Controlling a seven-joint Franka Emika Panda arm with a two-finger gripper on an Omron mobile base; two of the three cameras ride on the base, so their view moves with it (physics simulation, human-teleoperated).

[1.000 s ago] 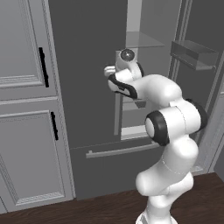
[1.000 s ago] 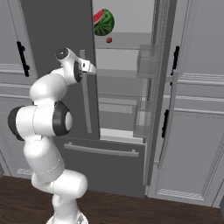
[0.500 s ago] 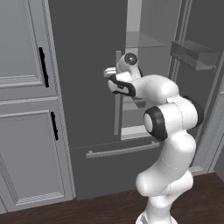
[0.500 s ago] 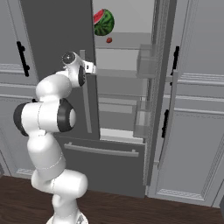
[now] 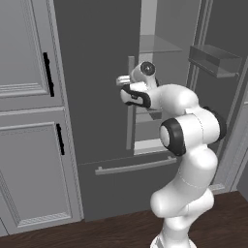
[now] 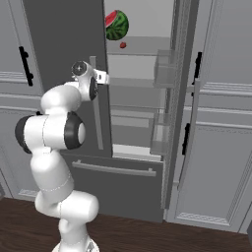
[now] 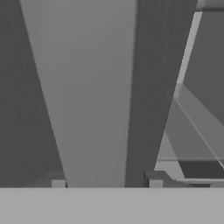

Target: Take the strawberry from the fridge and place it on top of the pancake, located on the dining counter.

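The gripper [image 7: 107,183] has just pushed in to the left door's bar handle [image 7: 94,96], narrowing, a fingertip either side. The fridge [image 6: 64,44] needs opening wider. To the right, the strawberry [image 6: 123,45] waits beside the watermelon [image 6: 116,24].

You are looking at flat, even rendered light with no clear source. The fridge [image 6: 64,39] door reads dark, its interior pale. Shadows are soft; no glare. The hand view is coarse and blurred, and the base views are slightly soft.
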